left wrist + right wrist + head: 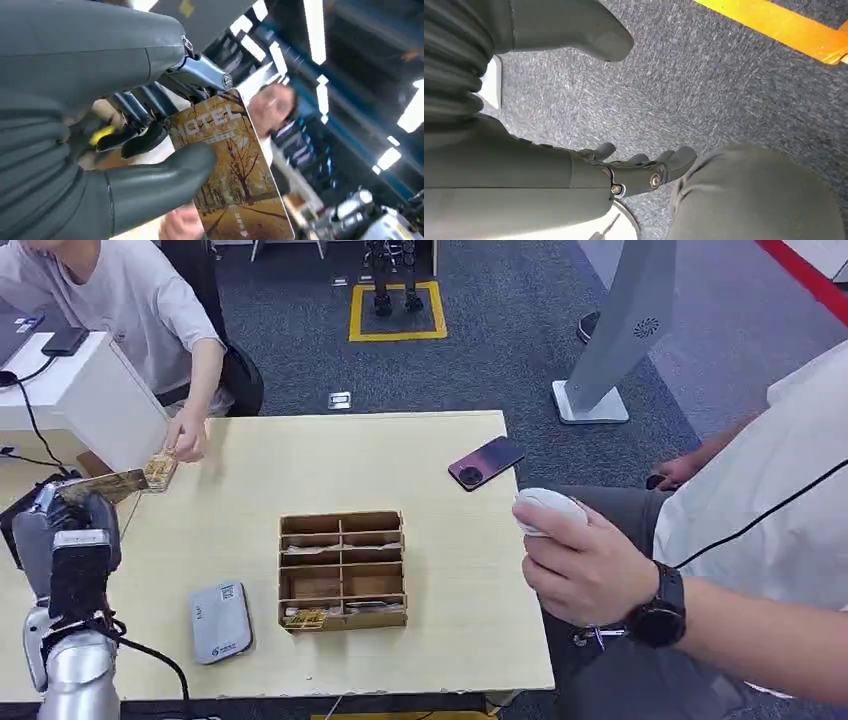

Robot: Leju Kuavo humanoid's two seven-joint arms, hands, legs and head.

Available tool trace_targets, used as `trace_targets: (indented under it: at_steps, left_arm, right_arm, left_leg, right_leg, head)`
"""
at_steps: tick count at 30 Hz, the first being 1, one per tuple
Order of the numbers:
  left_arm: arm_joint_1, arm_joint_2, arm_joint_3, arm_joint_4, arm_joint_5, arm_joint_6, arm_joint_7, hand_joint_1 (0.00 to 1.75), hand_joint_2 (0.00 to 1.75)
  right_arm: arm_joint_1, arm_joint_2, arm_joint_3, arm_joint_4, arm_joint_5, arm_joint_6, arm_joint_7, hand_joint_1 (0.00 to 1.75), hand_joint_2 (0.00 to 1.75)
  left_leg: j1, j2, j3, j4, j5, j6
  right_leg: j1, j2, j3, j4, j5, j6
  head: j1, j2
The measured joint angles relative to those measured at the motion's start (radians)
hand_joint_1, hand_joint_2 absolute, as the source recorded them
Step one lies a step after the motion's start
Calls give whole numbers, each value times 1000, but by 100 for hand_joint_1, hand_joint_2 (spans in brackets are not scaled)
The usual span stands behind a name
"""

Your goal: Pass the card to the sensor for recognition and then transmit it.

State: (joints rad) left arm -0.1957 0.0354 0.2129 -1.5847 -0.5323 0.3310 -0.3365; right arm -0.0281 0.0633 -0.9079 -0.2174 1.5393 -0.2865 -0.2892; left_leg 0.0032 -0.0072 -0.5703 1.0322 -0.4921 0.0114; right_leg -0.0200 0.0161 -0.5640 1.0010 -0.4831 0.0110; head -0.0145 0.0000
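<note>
card [231, 170] pinched in left hand [95, 150], thumb across its printed face, darker fingers behind it; print reads HOTEL over an autumn tree scene. In head view the card [105, 484] sits at the left edge of the frame, held up off the desk [250, 470], sticking out from the left hand [62, 530] toward upper right

person seated at upper left reaches a hand [186, 434] down to the desk's far-left corner, fingers on a small stack of similar gold cards [160, 470] just beside the held card's tip; can't tell if the two touch

sensor: grey flat reader [220, 621] lying on the desk lower left, near the left arm, well apart from the card

wooden organizer [343, 571] mid-desk, two columns of shallow slots. Front-left slot holds a gold-printed card [306, 617], front-right slot has something dark and flat, too small to identify. Some slots farther back hold whitish flat things, others look bare wood; contents not readable

dark pink phone [486, 462] face down near the desk's far-right edge

second person at right of frame, white shirt, black wristwatch [658, 610], hand around a white mouse-like object [547, 508] just off the desk's right edge

right hand [624, 170] hangs over grey carpet [704, 85], fingers loosely spread, thumb apart from them, holding nothing. Yellow floor tape [784, 30] at upper right of that view, a grey trouser leg [754, 195] at lower right

white kiosk stand [615, 330] on the floor at upper right of head view
</note>
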Motion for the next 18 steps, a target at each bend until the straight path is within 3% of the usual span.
trace_targets:
  at_steps: [8,13,18]
  left_arm:
    - [-48,25,-3,24,-79,39,0,175,175]
    - [-95,80,-7,117,-398,242,17,175,175]
    - [-155,132,-11,247,-550,328,16,175,175]
  right_arm:
    - [-1,0,16,0,0,3,-3,0,175]
    - [-6,0,46,0,0,15,-14,0,175]
    - [-13,0,78,2,0,24,-8,0,175]
  left_leg:
    - [0,1,0,0,0,0]
    - [0,1,0,0,0,0]
    - [0,1,0,0,1,-1]
  right_leg:
    - [0,1,-1,0,0,0]
    - [0,1,-1,0,0,0]
    - [0,1,0,0,0,0]
  head:
    - [-1,0]
    - [0,0]
    - [0,0]
